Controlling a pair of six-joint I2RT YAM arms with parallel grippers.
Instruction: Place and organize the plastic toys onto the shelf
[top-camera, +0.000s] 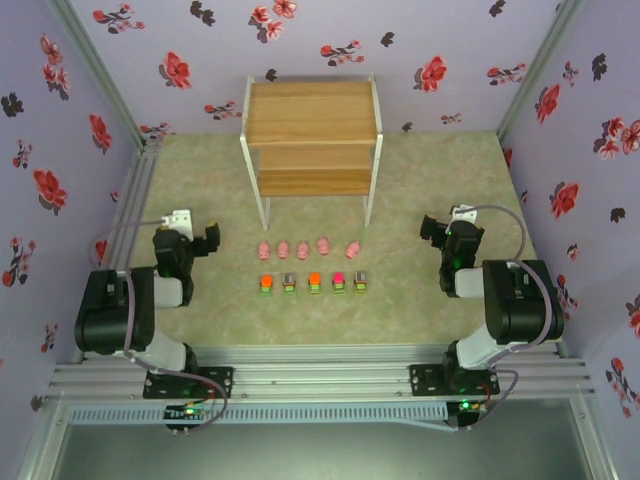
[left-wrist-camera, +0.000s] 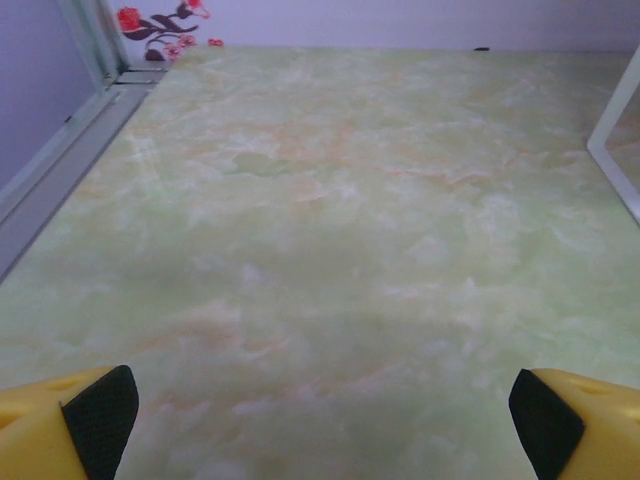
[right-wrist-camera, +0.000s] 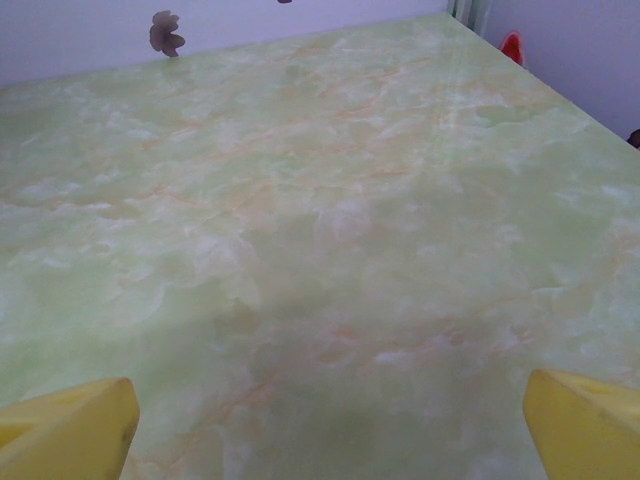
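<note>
Looking down in the top view: shelf stands upper centre against the back wall. Five pink pigs sit in a row at frame centre, five blocky toys in a second row just below, all on the table, apart from the shelf. Left gripper mid-left, right gripper mid-right, both well apart from the toys. Left wrist view: left gripper spread wide, holding nothing, yellow fingers in the bottom corners over the table; white shelf leg at right edge. Right wrist view: right gripper also wide apart, nothing held, fingers in the bottom corners over the table
</note>
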